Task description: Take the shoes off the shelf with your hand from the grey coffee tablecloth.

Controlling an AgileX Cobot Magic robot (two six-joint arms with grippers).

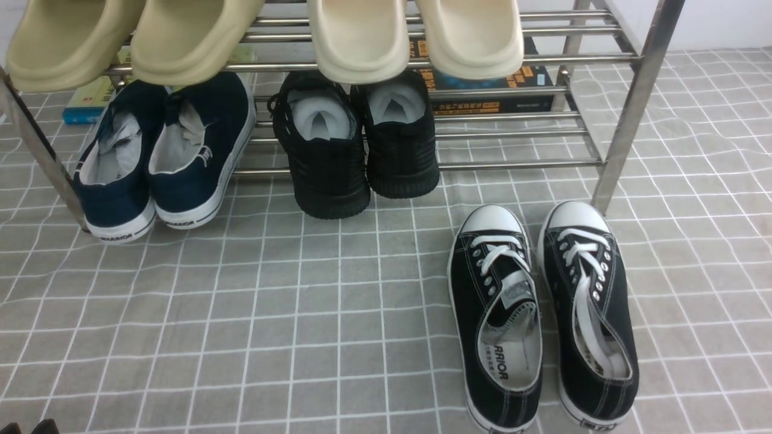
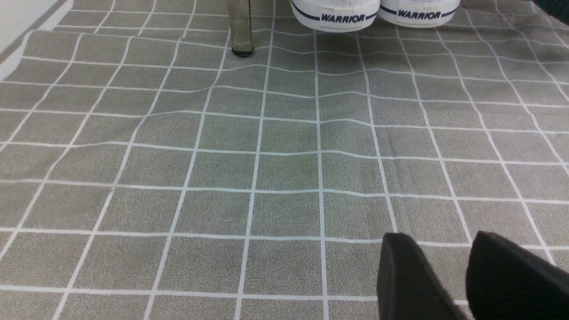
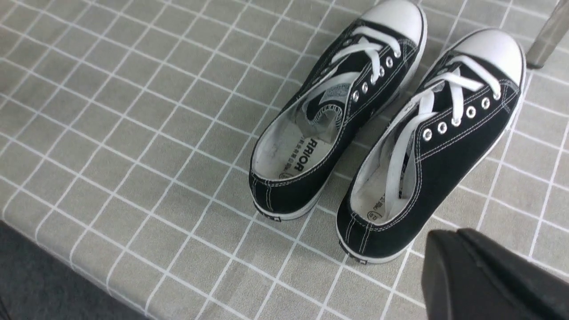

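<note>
Tablecloth (image 3: 111,133): shoes (image 3: 382,133) near right pincer (image 3: 489,275) (unheld)

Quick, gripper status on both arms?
Left gripper: open, holding nothing.
Right gripper: closed, holding nothing.

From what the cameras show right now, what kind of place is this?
Probably a staged shoe-storage corner, like a home entryway: a steel shoe rack holds slippers and sneakers, and a black canvas pair stands on a grey checked tablecloth in front of it.
</note>
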